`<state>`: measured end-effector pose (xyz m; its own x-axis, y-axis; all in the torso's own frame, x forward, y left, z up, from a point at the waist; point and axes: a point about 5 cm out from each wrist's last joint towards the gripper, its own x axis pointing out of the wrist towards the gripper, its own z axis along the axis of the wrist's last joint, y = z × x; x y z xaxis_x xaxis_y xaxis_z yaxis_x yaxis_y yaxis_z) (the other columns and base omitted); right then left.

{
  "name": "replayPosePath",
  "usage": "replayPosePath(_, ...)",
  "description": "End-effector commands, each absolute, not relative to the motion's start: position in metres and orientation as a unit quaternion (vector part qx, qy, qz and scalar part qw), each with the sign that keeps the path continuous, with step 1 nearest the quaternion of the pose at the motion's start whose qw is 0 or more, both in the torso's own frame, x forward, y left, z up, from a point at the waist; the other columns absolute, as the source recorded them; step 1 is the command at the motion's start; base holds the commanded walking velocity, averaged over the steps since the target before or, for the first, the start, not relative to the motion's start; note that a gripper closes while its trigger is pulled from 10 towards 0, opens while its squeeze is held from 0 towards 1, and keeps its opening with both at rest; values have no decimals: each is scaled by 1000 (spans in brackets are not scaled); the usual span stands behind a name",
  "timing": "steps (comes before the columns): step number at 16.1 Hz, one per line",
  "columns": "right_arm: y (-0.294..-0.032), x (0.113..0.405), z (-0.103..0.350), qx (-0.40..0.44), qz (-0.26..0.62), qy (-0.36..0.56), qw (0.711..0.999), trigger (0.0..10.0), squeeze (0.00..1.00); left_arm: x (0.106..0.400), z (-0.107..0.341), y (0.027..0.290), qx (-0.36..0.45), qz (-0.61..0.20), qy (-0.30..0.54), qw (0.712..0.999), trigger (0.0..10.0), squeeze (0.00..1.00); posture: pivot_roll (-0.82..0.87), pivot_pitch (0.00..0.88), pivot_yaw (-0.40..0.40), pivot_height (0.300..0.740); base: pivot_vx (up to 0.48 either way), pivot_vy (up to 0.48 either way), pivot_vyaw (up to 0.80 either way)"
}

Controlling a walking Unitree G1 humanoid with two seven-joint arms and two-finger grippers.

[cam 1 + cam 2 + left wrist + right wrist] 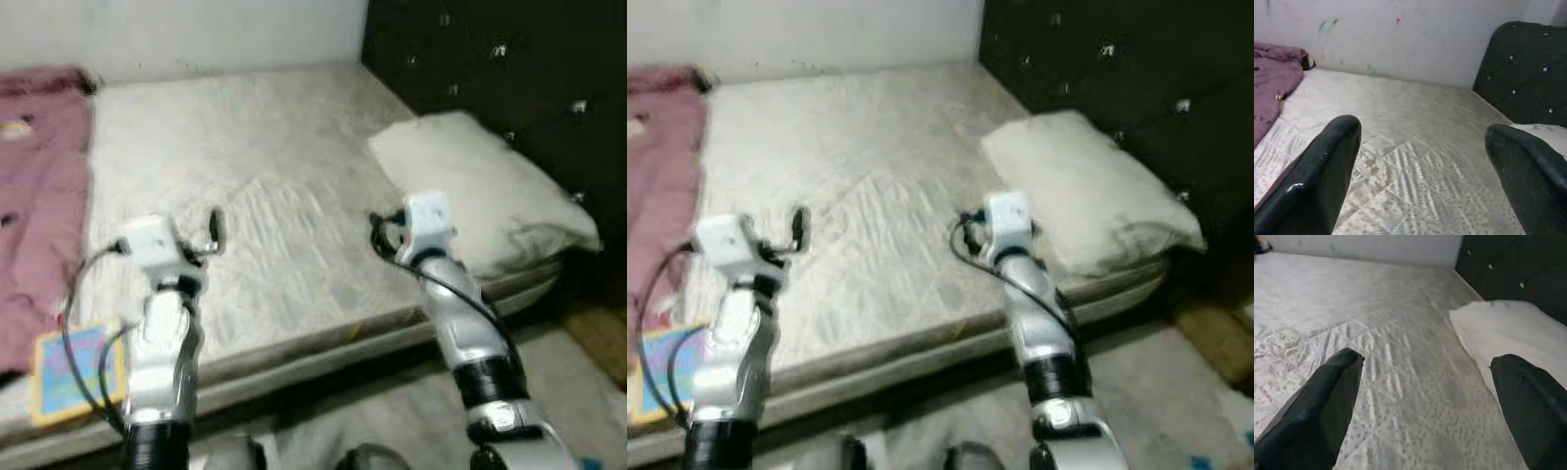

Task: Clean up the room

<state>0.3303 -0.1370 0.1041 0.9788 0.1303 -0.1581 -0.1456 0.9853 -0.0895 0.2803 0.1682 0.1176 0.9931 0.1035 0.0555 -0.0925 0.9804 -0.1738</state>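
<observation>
Crumpled mauve-pink blanket [39, 196] heaped on the bed's left side, about 9 o'clock from centre. Flat colourful blue-and-yellow picture book [73, 370] lies at the near left edge, roughly 7 o'clock, just beside the left arm. Bare quilted off-white mattress [255, 196] takes the middle. Left gripper [1420, 147] hangs over the mattress at 8 o'clock, black fingers [1317, 181] spread wide, nothing between them. Right gripper [1425, 387] hangs over the mattress at 4 o'clock, fingers [1317, 406] wide apart too, holding nothing. Plump cream pillow [480, 186] at 2 o'clock, just beside the right gripper, lying against the black tufted headboard with studs [509, 69]. White wall [186, 29] at 12 o'clock.
</observation>
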Motion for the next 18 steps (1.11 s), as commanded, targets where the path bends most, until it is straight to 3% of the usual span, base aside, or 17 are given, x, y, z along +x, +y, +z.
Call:
replayPosePath(1, -132, 333, 109, -45, 77, 68, 994, 10000, 0, 281, 120, 173, -81, 51, -35, 995, 10000, 0, -18, 0, -46, 738, 0, 480, 0)
replayPosePath(10, -129, 333, 111, -57, 88, 65, 992, 10000, 0, 282, 120, 173, -77, 55, -33, 995, 10000, 0, -18, 0, -47, 738, 0, 480, 0)
replayPosePath(13, -128, 333, 110, -65, 94, 65, 991, 10000, 0, 282, 120, 173, -76, 56, -34, 995, 10000, 0, -17, 0, -49, 738, 0, 480, 800)
replayPosePath(18, -129, 333, 108, -57, 93, 74, 991, 10000, 0, 282, 120, 172, -77, 57, -37, 995, 10000, 0, -16, 0, -51, 738, 0, 63, 128)
